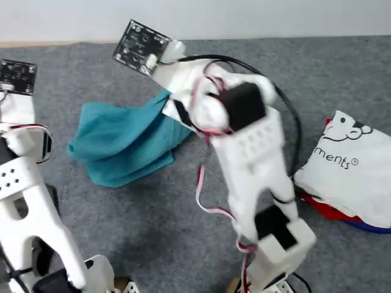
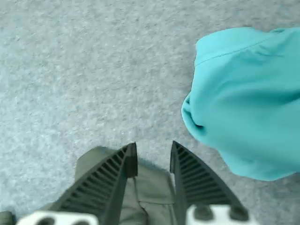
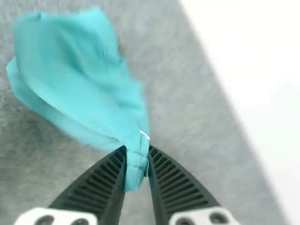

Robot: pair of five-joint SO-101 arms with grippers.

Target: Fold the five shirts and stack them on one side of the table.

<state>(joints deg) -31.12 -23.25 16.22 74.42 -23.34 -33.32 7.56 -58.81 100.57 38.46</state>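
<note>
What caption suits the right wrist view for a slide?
Right hand pinching an edge of the teal shirt on the grey table.

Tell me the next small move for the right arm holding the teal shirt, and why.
Probably lift the right gripper slightly and draw it away from the heap: its fingers pinch one edge of the teal shirt, which lies bunched on the grey mat, so it needs spreading flat first.
</note>
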